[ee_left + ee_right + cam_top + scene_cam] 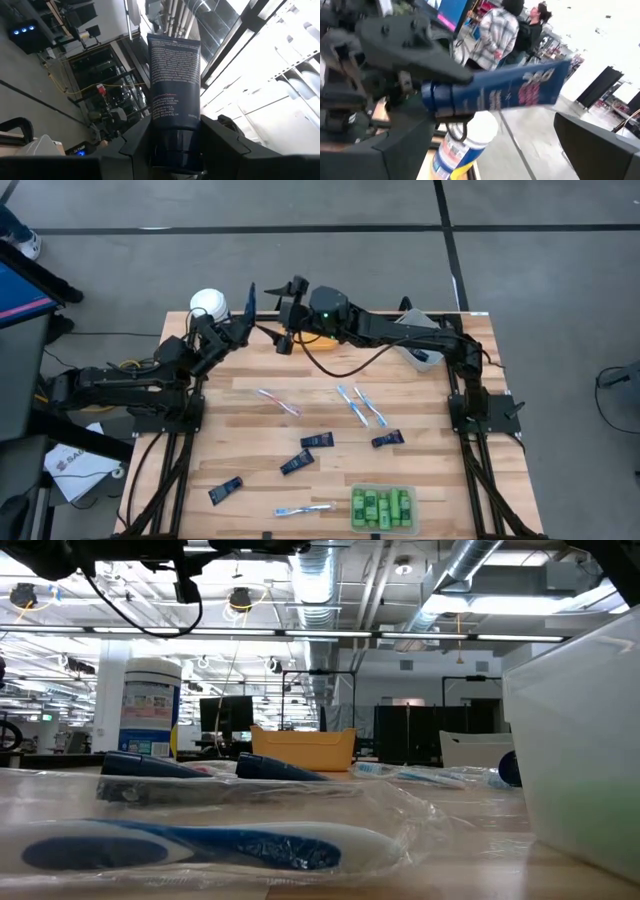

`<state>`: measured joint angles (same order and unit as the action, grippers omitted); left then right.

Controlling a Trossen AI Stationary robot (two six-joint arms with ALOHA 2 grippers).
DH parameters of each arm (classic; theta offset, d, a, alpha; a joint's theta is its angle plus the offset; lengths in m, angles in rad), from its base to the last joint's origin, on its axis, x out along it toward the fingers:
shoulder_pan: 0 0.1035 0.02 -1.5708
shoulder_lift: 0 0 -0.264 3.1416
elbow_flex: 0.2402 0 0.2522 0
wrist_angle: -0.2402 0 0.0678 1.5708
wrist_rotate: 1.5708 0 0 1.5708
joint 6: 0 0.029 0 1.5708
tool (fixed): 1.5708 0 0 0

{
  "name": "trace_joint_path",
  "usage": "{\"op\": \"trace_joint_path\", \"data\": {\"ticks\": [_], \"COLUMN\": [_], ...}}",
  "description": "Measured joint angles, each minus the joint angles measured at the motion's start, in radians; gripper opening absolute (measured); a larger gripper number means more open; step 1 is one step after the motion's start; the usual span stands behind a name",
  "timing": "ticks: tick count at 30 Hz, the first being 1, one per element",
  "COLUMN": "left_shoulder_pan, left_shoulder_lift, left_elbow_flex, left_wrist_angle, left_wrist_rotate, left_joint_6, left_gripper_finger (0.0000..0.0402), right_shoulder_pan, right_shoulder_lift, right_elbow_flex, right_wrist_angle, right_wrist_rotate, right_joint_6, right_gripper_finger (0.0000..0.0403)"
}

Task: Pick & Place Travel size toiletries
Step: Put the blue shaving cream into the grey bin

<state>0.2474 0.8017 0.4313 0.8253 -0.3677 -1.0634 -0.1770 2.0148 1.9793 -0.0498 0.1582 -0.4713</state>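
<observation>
**Navy tube held up at the far edge**

I see my left gripper point(172, 150) raised over the table's point(420, 405) far edge near its left corner, clenched on the cap end of a navy tube point(174, 82), beside the white-lidded canister point(209, 304). My right gripper point(287, 298) hangs just beside it, fingers spread wide, holding nothing. Other tubes point(317, 440) and toothbrushes point(360, 405) lie mid-table; green bottles point(382, 508) sit in a clear bin point(383, 526) at the near edge.
</observation>
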Motion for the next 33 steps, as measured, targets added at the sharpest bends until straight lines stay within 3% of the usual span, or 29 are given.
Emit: {"op": "trace_joint_path", "data": {"ticks": [16, 33], "left_shoulder_pan": [0.000, -0.031], "left_shoulder_lift": [0.000, 0.063], "left_elbow_flex": [0.000, 0.002], "left_wrist_angle": [0.008, 0.048], "left_wrist_rotate": [0.043, 0.114], "left_joint_6": [-0.036, -0.097], "left_gripper_finger": [0.0143, 0.0142], "right_shoulder_pan": [-0.001, -0.012], "right_shoulder_lift": [0.001, 0.004], "right_elbow_flex": [0.000, -0.001], "right_wrist_angle": [0.044, 0.082], "right_wrist_rotate": [-0.071, -0.057], "right_joint_6": [-0.037, -0.048], "right_gripper_finger": [0.0390, 0.0388]}}
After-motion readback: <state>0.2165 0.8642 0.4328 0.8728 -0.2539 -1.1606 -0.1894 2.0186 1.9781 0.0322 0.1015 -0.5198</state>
